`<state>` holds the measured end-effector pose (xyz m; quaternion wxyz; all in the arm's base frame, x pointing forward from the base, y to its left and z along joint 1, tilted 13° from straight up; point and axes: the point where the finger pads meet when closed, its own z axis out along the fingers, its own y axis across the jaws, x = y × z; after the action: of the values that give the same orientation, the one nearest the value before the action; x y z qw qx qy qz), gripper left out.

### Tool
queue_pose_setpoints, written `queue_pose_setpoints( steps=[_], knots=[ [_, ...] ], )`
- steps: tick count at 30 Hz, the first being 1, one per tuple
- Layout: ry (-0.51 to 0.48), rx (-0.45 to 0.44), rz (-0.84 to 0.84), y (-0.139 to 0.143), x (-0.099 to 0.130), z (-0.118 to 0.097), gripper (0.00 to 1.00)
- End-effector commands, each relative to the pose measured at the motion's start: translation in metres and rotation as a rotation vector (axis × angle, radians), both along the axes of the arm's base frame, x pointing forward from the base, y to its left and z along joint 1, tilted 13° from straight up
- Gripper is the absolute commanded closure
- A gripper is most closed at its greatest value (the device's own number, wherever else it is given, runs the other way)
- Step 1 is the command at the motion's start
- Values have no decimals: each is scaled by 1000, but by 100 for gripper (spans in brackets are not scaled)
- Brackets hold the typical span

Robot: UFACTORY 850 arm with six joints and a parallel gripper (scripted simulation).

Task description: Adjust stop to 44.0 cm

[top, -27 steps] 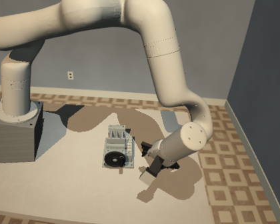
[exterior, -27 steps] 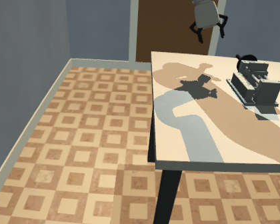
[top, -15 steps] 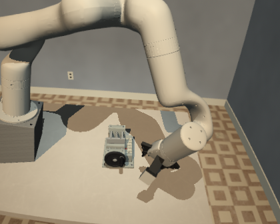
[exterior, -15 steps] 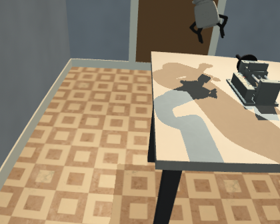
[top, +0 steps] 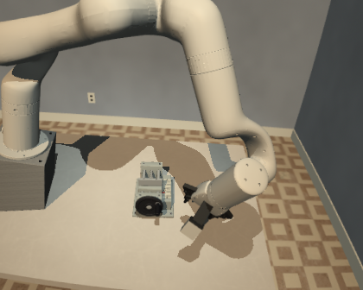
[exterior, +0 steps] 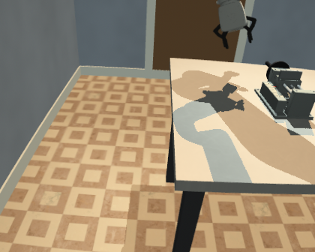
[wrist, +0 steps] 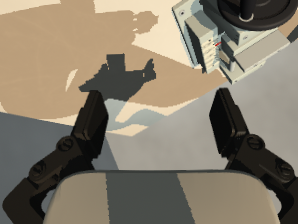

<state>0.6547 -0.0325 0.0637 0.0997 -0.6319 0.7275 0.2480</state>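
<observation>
The stop device (top: 155, 186) (exterior: 287, 95) (wrist: 212, 38) is a small grey machine on the pale table (top: 74, 242) (exterior: 214, 157). Its black handwheel (top: 149, 206) (exterior: 277, 66) with a knob sits at one end. My gripper (top: 206, 204) (exterior: 237, 39) (wrist: 158, 102) is open and empty. It hangs in the air above the table, to the right of the device in the top view, and touches nothing. In the wrist view the handwheel lies ahead and to the right of the fingers. The scale reading is too small to tell.
The arm's grey pedestal (top: 18, 177) stands at the table's left. The table's edge (exterior: 172, 124) drops to a tiled floor (exterior: 94, 157). A brown door (exterior: 192, 30) is behind the table.
</observation>
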Motion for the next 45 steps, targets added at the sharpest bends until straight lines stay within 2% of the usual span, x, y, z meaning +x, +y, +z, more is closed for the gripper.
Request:
queue_pose_setpoints(
  steps=[1,10,14,18,22,24,30,34,41,45],
  knots=[
    [-2,0,0,0,1,1,0],
    [-2,0,0,0,1,2,0],
    [-2,0,0,-1,-2,13,0],
    [-2,0,0,-4,-8,39,0],
    [-2,0,0,-7,-16,75,0],
    [-2,0,0,-7,-16,75,0],
    [-2,0,0,-12,-28,130,0],
    [-2,0,0,-14,-32,152,0],
    [-2,0,0,-15,-34,158,0],
    [-38,-1,11,-10,-34,151,0]
  ],
)
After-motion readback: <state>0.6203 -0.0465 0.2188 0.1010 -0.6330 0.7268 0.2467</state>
